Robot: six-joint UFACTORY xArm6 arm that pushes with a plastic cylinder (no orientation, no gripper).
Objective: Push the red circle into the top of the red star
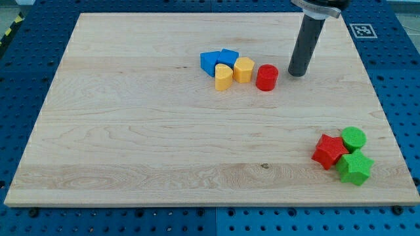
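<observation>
Rod standing upright near the view's top right, my tip (298, 73) planted on the wooden tabletop (131, 131). No jaws on this tool, just a plain dark rod, holding nothing. Tip just to the view's right of the red circle (266, 77), slightly above it, a narrow strip of bare wood between the two, not touching.

Red circle at the right end of a small cluster in the upper middle of the tabletop. Immediately to its left, a yellow block (243, 69) with rounded corners, exact shape hard to make out; then a second yellow block (224, 77), rounded on one side, touching the first. Behind these, toward the view's top, two blue blocks pressed together: one (210, 62) at the cluster's left end, the other (229, 56) just right of it, shapes unclear.

Red star (329, 151) well apart from the circle, down near the view's bottom right corner. Green circle (354, 138) touching its upper right, green star (355, 168) touching its lower right.
</observation>
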